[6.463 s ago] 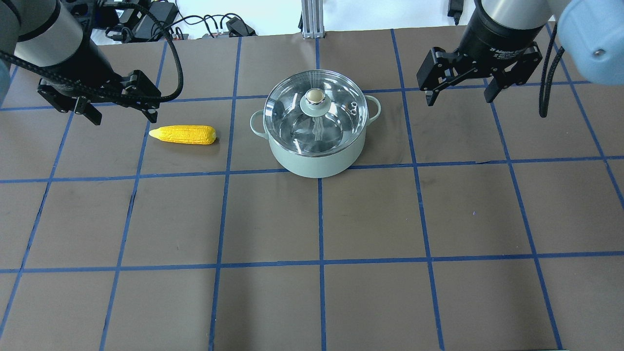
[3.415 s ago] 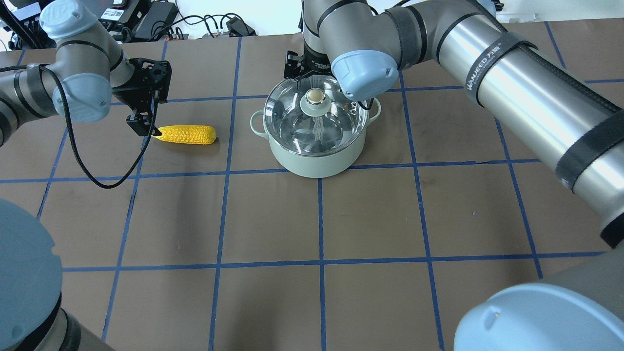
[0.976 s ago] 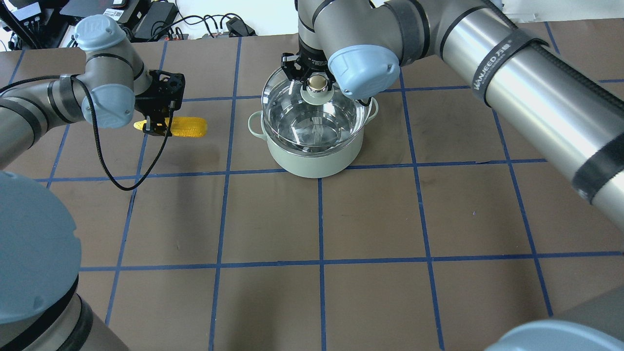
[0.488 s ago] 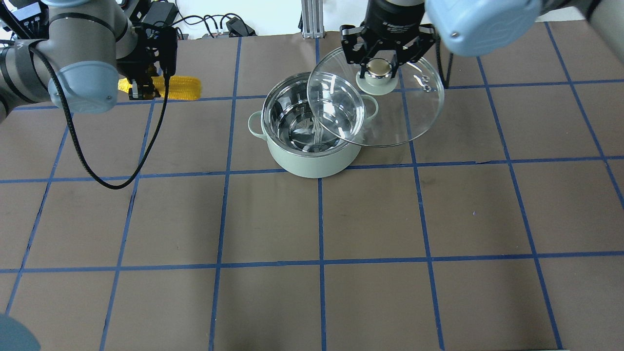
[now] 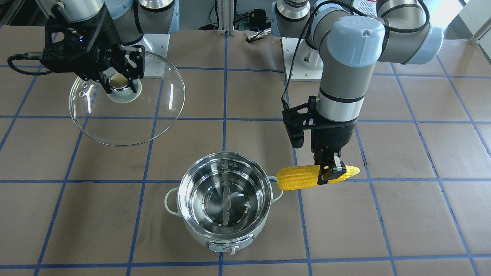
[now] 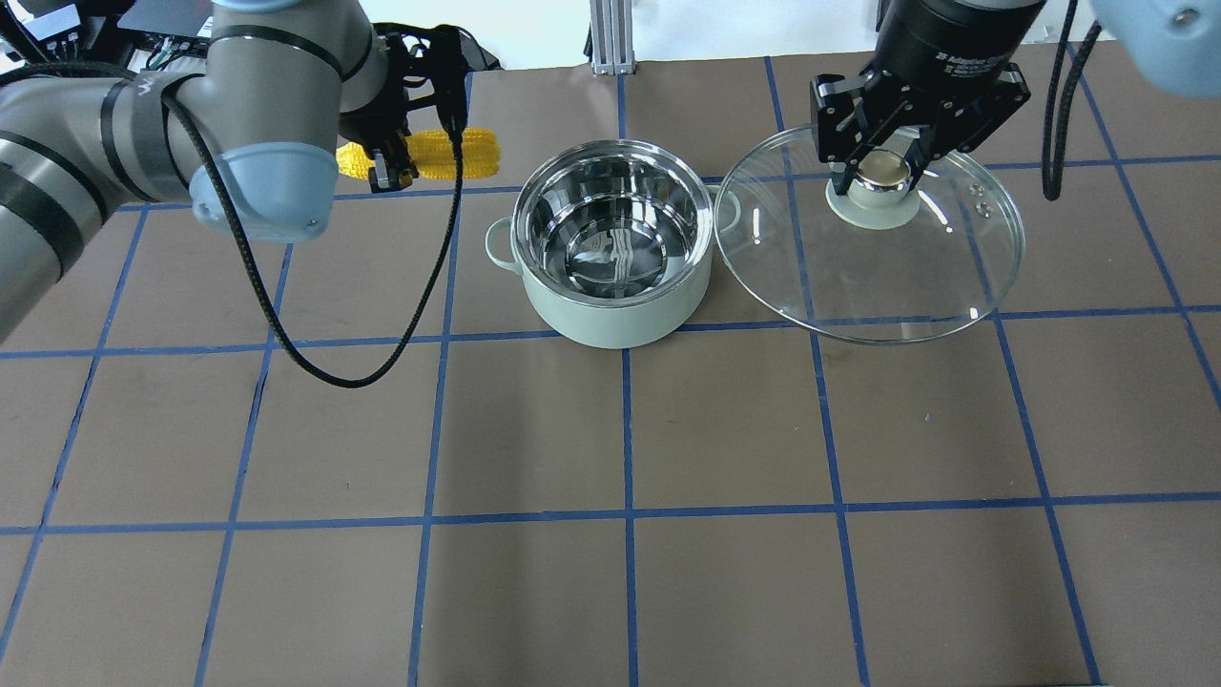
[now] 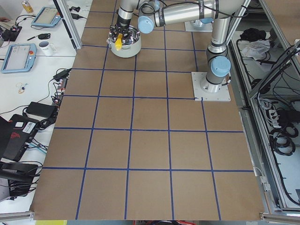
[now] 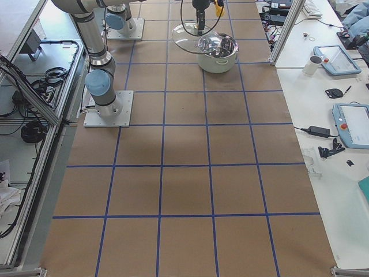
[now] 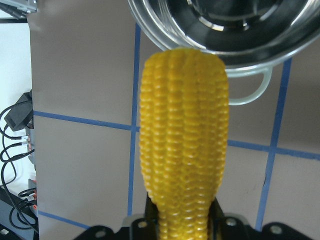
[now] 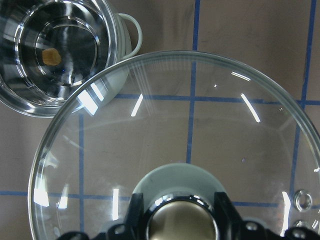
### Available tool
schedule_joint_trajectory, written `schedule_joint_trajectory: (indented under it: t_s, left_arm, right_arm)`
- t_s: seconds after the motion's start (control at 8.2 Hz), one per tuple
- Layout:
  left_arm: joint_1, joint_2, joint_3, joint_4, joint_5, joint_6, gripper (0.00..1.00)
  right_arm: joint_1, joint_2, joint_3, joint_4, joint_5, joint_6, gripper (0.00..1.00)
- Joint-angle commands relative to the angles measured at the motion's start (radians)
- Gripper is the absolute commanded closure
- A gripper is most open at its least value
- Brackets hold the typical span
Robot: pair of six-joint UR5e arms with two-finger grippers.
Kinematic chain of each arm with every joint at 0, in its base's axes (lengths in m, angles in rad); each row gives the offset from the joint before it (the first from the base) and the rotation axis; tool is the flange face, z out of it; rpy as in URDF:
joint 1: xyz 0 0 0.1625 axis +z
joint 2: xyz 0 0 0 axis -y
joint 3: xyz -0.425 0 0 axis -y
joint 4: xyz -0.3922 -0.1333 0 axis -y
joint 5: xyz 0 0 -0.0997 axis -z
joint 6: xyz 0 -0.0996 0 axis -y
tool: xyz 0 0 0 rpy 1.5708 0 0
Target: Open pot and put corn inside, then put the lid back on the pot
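Observation:
The mint-green pot (image 6: 610, 320) stands open on the table, its steel inside (image 5: 224, 199) empty. My left gripper (image 6: 394, 160) is shut on the yellow corn (image 6: 463, 153) near its pointed end and holds it level in the air, just left of the pot's rim. In the left wrist view the corn (image 9: 182, 135) points at the pot's rim. My right gripper (image 6: 882, 172) is shut on the knob of the glass lid (image 6: 858, 281) and holds it in the air to the right of the pot. The lid (image 10: 190, 125) fills the right wrist view.
The table is brown paper with a blue tape grid (image 6: 625, 429). Cables and power bricks (image 6: 305, 29) lie past the far edge. A black cable (image 6: 315, 367) hangs from the left arm over the table left of the pot.
The right gripper has carried the lid further right, off the pot. The left gripper has moved the corn right, close to the pot's left side. Earlier both grippers were open and empty.

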Motion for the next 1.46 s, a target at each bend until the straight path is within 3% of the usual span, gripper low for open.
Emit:
schedule_joint_trajectory:
  t_s: [0.0,0.61,1.34]
  left_arm:
    - [-0.114,-0.038,0.001,0.04,-0.003,-0.219,1.0]
    - [-0.234,-0.149,0.042,0.171,-0.034,-0.352,1.0]
    - [-0.246,-0.241,0.072,0.174,-0.043,-0.387,1.0]
  right_arm:
    - [-0.016,-0.025,0.033,0.012,-0.003,-0.023,0.83]
    - [-0.018,-0.025,0.036,0.005,-0.007,-0.026,0.82]
    - [-0.018,-0.025,0.038,0.012,-0.007,-0.025,0.83]
